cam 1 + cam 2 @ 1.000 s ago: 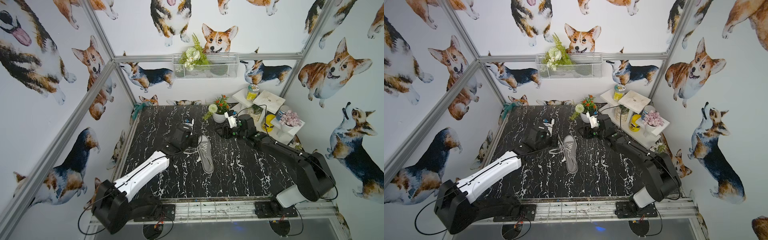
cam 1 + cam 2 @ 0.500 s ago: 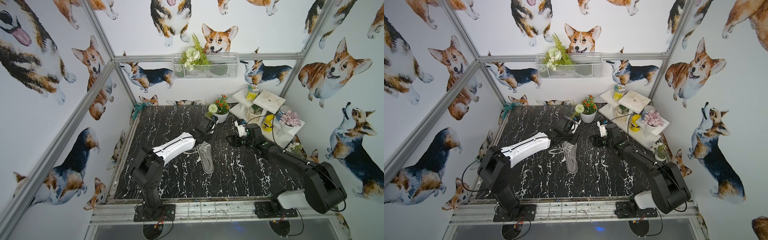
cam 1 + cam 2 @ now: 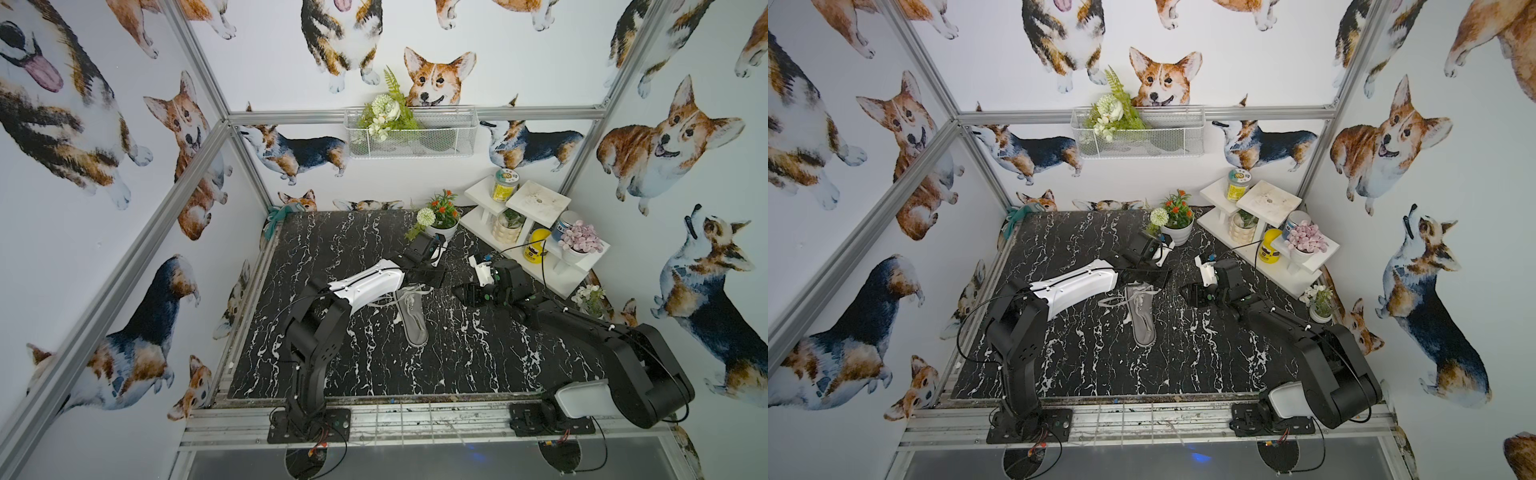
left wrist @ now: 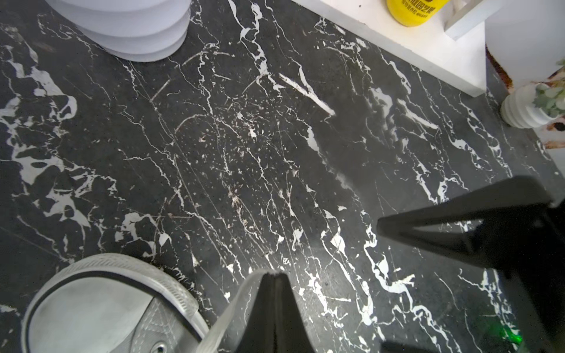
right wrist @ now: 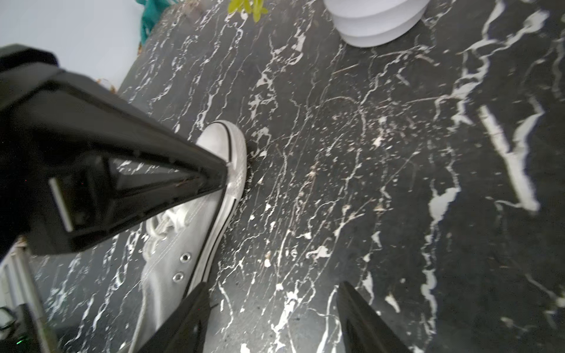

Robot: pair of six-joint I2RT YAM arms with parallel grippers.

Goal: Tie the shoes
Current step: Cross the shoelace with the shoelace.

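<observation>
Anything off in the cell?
Nothing spilled or broken. Only the sneaker stands out: its laces lie untied, sprawled over the table, and one strand looks pinched in the shut left gripper.

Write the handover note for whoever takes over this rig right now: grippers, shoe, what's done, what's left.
Left gripper: shut on a white lace, at the toe end of the shoe.
Right gripper: open and empty, low over the table beside the shoe.
Shoe: lies flat mid-table, toe pointing away from the robot.
Done: one lace pinched.
Left: no knot or bow visible, so the whole tie remains.
</observation>
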